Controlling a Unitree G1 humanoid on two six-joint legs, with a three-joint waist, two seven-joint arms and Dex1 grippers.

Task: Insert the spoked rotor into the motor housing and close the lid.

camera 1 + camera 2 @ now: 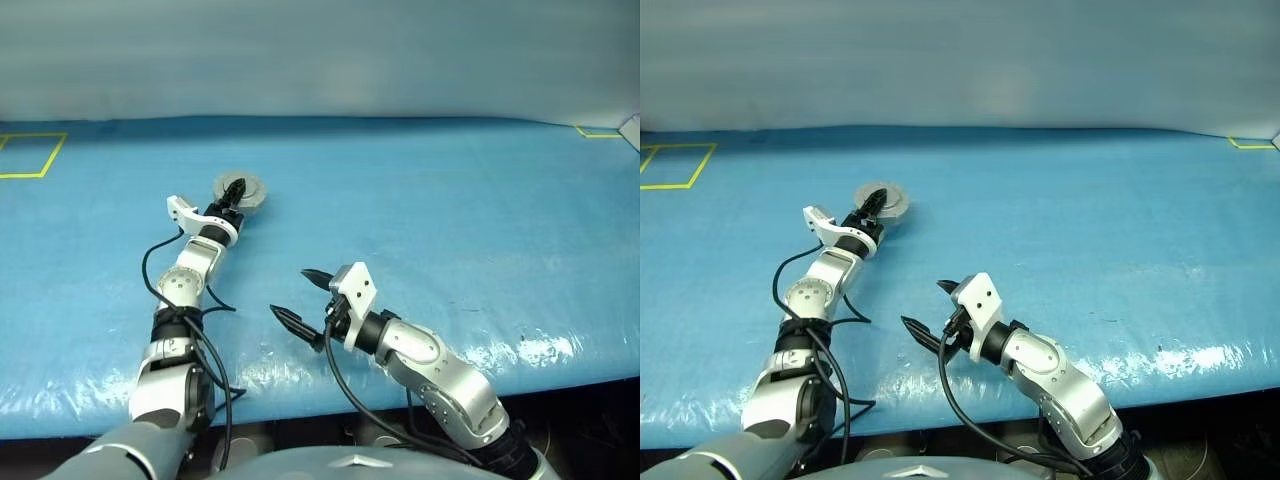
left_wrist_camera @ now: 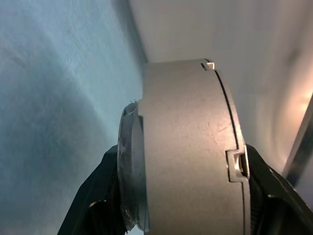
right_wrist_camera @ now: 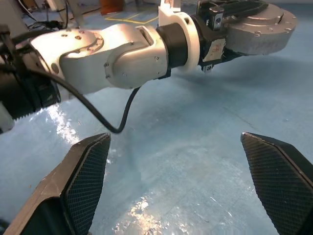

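The motor housing point(image 1: 243, 190) is a squat round grey case at the far left-middle of the blue table. My left gripper point(image 1: 234, 192) reaches forward and is shut on it, with a black finger point(image 2: 93, 196) on either side of the case point(image 2: 190, 147). The lid point(image 3: 264, 14) lies flat on top of the housing, plain grey face up. Whether the case rests on the table or hangs just above it, I cannot tell. The spoked rotor is out of view. My right gripper point(image 1: 290, 292) hovers near the table's front edge, open and empty, its fingers point(image 3: 83, 181) wide apart.
A blue sheet point(image 1: 450, 230) covers the whole table. Yellow tape marks lie at the far left point(image 1: 30, 155) and far right point(image 1: 598, 131) corners. The table's front edge point(image 1: 560, 375) runs just before my right arm.
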